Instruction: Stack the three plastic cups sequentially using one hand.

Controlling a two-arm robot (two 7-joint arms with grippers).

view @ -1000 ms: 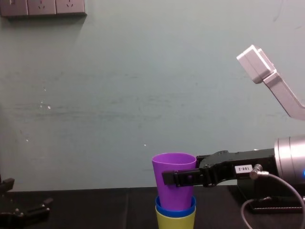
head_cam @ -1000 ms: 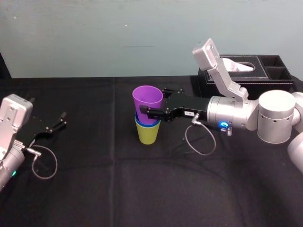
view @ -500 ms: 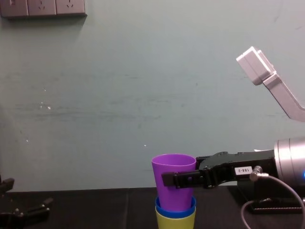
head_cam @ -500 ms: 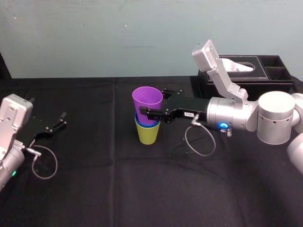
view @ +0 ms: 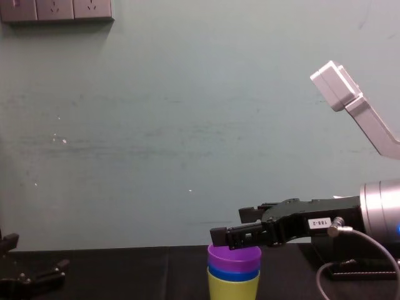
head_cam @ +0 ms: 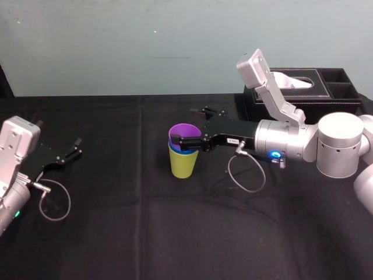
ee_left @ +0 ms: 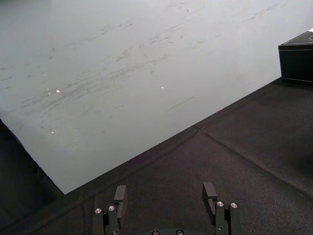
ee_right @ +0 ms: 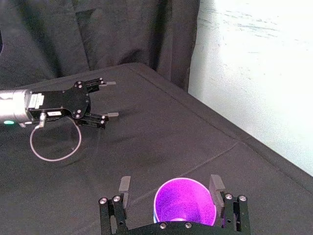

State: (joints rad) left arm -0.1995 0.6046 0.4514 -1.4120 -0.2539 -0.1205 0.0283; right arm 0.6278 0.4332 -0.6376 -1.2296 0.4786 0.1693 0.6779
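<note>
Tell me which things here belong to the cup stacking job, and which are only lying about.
Job: purple cup, blue cup, yellow-green cup, nested in one stack; right hand, open around it.
Lying about: tissue box; left hand, parked open at the left.

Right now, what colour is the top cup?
The top cup is purple; right wrist view shows it best.

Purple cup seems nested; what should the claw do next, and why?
Probably draw the right claw back and away: the purple cup sits inside the blue cup and yellow-green cup, the claw open astride its rim. Left claw rests aside.
</note>
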